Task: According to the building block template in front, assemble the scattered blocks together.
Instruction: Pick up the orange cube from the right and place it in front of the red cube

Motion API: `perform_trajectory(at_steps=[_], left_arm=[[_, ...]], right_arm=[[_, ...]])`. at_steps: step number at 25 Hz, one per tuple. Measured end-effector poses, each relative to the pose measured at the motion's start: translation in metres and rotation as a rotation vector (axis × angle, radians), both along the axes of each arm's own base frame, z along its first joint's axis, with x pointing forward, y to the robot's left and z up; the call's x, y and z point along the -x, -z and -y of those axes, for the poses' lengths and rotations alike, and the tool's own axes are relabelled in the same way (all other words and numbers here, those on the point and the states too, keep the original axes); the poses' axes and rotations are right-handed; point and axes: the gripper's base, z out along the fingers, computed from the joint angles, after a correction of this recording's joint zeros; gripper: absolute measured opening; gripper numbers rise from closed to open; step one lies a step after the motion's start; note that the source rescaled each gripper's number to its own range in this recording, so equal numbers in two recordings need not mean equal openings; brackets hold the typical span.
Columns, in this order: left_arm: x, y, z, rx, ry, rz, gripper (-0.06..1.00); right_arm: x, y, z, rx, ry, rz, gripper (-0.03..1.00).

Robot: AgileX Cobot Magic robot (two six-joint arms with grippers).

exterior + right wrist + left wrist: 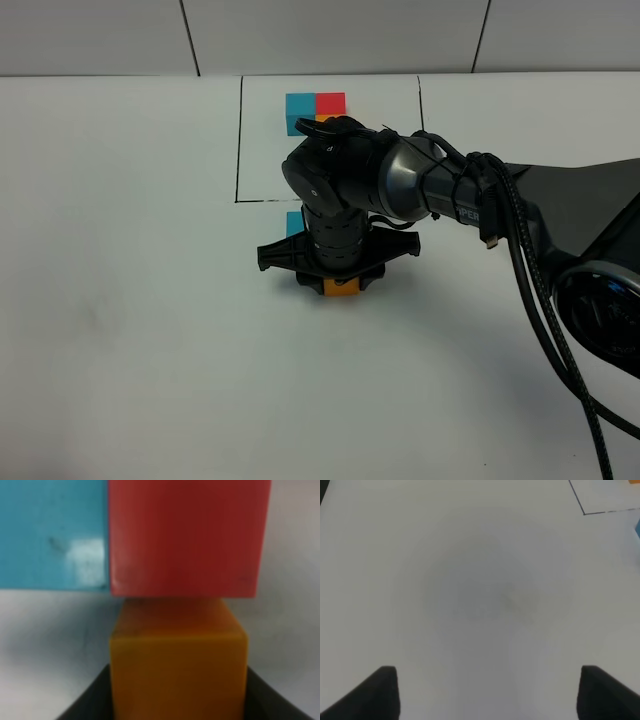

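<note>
The building block template sits inside a thin black rectangle (240,140) at the back: a blue cube (299,108), a red cube (331,101) and an orange one mostly hidden by my right arm. In front of the rectangle, my right gripper (341,281) points down, shut on the scattered orange block (343,290). In the right wrist view the orange block (177,655) sits between the dark fingers (92,700) and butts against the red block (185,535), which touches the teal-blue block (52,530). My left gripper (488,675) is open over bare table.
The white table (130,300) stretches around the blocks. My right arm's dark body and cables (520,250) cross from the right edge to the middle. In the left wrist view, a corner of the black line (584,514) and a sliver of blue (638,530) show.
</note>
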Motion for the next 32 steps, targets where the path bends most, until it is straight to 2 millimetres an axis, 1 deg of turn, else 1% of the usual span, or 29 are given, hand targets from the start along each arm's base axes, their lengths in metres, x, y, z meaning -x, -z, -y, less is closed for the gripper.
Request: perform_trajectory(at_steps=[22, 32], left_arm=[[0.0000, 0.0000, 0.0000, 0.000, 0.000, 0.000, 0.66], [0.0000, 0.0000, 0.0000, 0.000, 0.000, 0.000, 0.66]], right_arm=[[-0.0051, 0.0002, -0.0010, -0.033, 0.026, 0.039, 0.02], [-0.0061, 0.0060, -0.0015, -0.024, 0.026, 0.034, 0.02]])
